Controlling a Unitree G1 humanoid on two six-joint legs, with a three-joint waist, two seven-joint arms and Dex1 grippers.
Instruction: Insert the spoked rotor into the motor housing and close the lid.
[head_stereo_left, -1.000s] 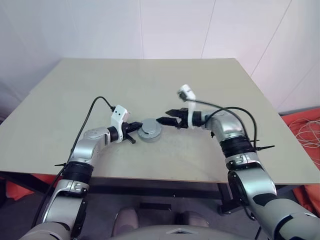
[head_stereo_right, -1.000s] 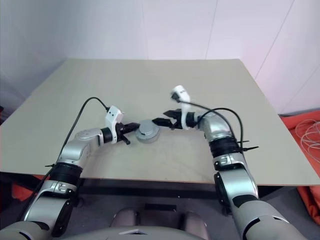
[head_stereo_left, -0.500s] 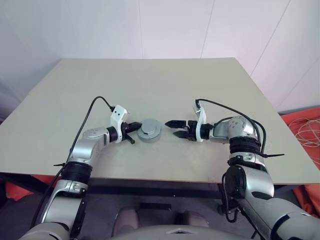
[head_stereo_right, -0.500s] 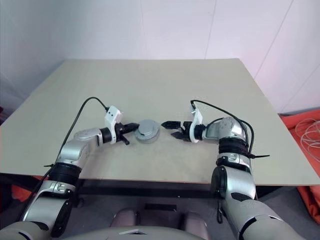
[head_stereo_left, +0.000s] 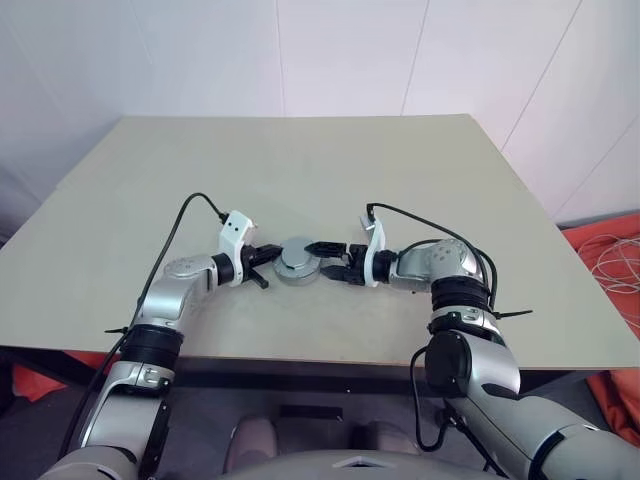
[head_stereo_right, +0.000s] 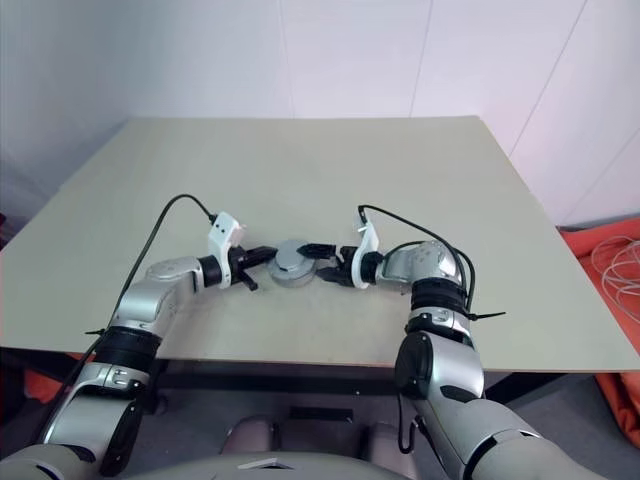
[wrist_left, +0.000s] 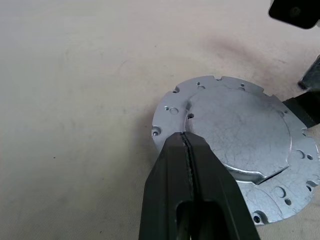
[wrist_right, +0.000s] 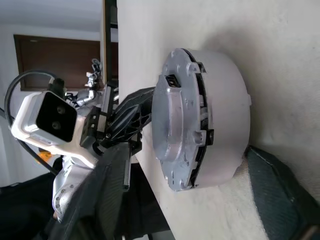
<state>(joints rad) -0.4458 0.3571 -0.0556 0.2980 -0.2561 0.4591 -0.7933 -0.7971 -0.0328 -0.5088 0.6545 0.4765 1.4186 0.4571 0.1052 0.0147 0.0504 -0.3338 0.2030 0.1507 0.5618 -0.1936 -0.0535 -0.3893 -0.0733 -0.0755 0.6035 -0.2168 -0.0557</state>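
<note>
Lid (wrist_left: 235, 132) seated on motor housing (wrist_right: 220, 125); closed left gripper (head_stereo_left: 268, 256) braces its rim, open right gripper (head_stereo_left: 322, 257) straddles it. Closing step; next, likely squeeze shut.

A pale beige table (head_stereo_left: 300, 160) with a thin board top is set before white panelled walls (head_stereo_left: 340, 55), on which faint vertical seams are seen. Even, soft lighting is cast across the surface. At the right edge, orange material (head_stereo_left: 612, 265) carrying a coil of pale cable (head_stereo_left: 612, 262) is seen on the floor.
</note>
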